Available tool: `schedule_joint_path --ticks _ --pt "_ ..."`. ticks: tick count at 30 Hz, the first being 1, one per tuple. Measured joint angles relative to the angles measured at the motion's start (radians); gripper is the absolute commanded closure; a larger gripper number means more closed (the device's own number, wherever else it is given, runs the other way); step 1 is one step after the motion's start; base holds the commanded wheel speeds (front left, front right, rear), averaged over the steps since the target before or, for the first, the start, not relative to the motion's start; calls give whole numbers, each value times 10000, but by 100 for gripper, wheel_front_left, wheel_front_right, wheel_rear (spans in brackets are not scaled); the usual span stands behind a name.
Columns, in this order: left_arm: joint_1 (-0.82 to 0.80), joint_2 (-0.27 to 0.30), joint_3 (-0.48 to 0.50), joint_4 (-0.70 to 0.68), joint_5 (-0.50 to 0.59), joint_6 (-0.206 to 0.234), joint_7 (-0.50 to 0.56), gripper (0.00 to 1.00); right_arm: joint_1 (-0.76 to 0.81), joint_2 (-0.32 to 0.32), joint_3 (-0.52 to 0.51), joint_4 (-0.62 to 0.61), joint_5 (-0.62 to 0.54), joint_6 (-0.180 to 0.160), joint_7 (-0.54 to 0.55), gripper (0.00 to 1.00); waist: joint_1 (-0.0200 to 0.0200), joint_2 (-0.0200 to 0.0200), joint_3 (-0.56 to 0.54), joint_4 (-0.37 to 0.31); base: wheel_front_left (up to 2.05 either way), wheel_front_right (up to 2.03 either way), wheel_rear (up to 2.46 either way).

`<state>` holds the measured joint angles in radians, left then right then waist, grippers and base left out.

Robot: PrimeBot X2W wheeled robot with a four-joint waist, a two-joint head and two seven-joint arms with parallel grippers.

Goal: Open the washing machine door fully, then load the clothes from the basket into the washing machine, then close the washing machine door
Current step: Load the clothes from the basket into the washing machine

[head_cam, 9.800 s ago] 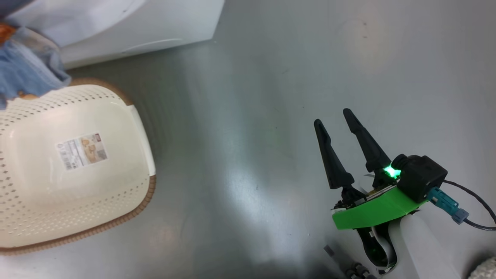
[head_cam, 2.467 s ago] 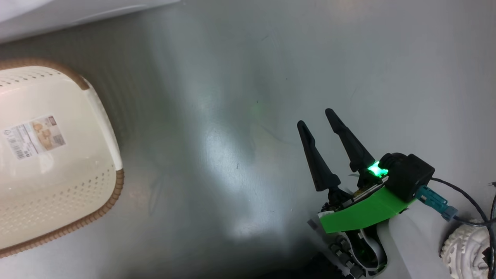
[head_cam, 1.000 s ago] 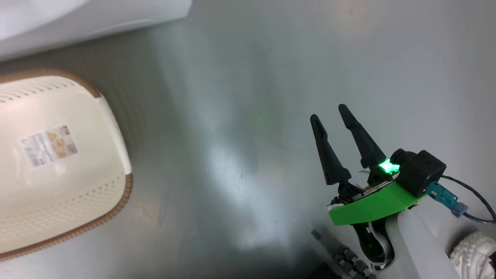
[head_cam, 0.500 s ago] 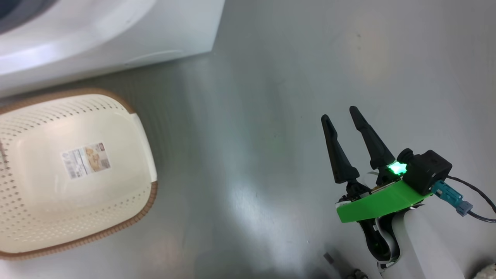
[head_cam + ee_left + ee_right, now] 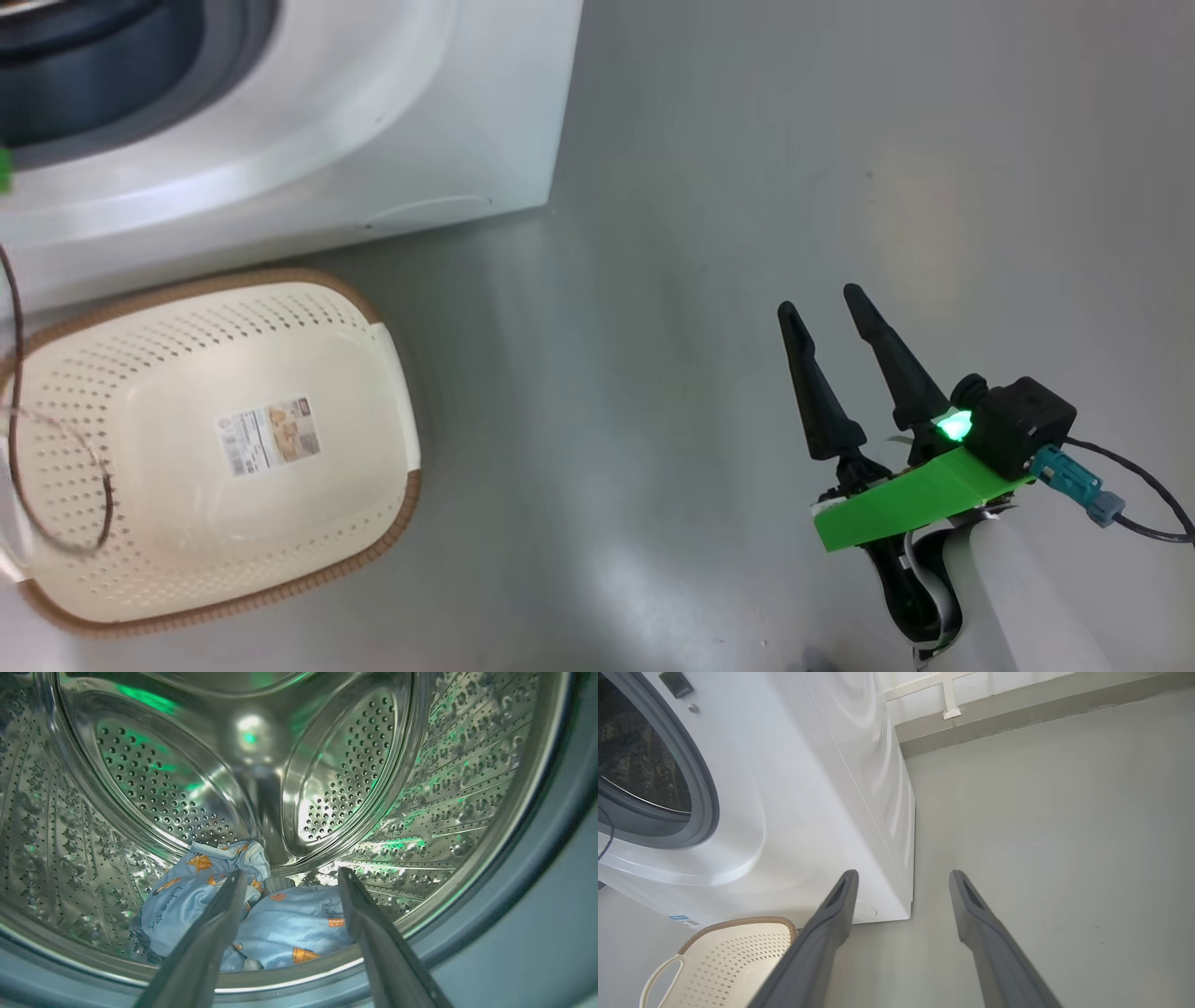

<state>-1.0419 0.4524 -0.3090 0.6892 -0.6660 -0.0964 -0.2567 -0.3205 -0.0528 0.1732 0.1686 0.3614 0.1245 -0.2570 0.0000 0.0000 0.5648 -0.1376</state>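
Note:
The white washing machine stands at the upper left, its opening ringed by a grey gasket. The washing machine door is out of view. In the left wrist view, light blue clothes with orange figures lie at the bottom of the steel drum. My left gripper is open just above and in front of them, holding nothing. The cream basket sits on the floor before the machine, with just a label on its bottom. My right gripper hangs open over bare floor, far right of the basket.
A thin dark cable loops over the basket's left side. The grey floor stretches right of the machine to a wall base. The right wrist view shows the machine's side, its round filter cap and the basket.
The head camera has swung, bringing the machine's opening and more of the basket into view. Earlier a blue garment hung at the upper left; now the basket holds none. The right gripper stays open.

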Motion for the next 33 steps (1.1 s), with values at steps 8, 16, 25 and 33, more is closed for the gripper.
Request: schedule_joint_path --ticks 8,16,25,33 --pt "2725 -596 1237 -2232 848 173 0 0 383 -2 -113 186 -107 0 0 0 0 0 -860 134 0 0 0" --pt "5076 -1120 2105 -3893 2061 318 0 0 655 0 -165 328 -171 0 0 0 0 0 -1671 205 0 0 0" --pt "7410 -2086 3104 -5637 3099 299 0 0 1105 2 -199 414 -272 0 0 0 0 0 -2730 232 0 0 0" --pt "9318 -2989 3942 -6314 3898 290 0 0 1438 2 -213 479 -571 0 0 0 0 0 -3620 222 0 0 0"
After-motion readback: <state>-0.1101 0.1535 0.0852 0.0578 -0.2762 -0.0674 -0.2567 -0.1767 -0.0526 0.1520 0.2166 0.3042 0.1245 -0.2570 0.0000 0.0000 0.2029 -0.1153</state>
